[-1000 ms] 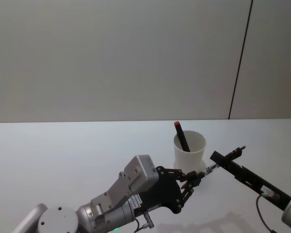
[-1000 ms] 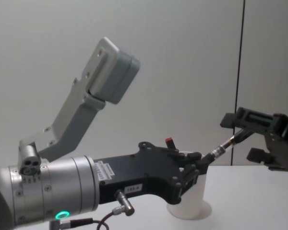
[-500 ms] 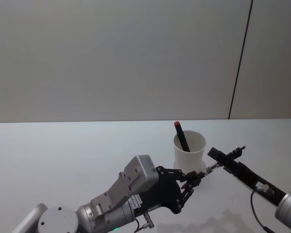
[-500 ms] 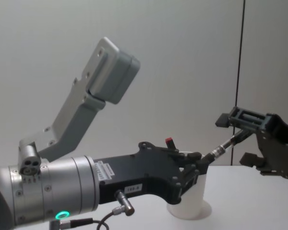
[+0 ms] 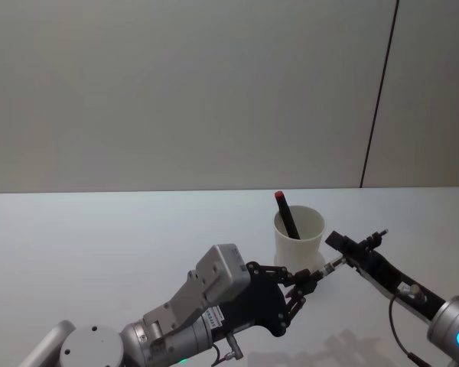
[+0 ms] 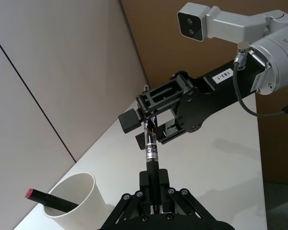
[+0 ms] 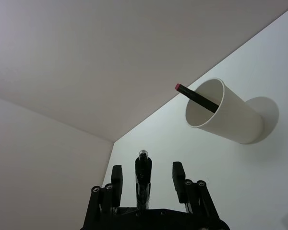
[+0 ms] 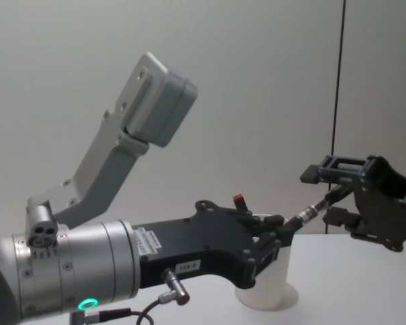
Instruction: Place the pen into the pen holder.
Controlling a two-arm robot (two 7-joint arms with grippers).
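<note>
Passing the pen across, the left gripper pinches its lower end. The right gripper, fingers spread around its upper end, should clamp squarely before the pen holder.

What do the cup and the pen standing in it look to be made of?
The pen holder looks like thin matte white paper: tapered wall, rolled rim, no gloss. The pen inside looks like dark plastic with a red end cap, though that is uncertain. The left claw grips a second pen with a metallic band.
</note>
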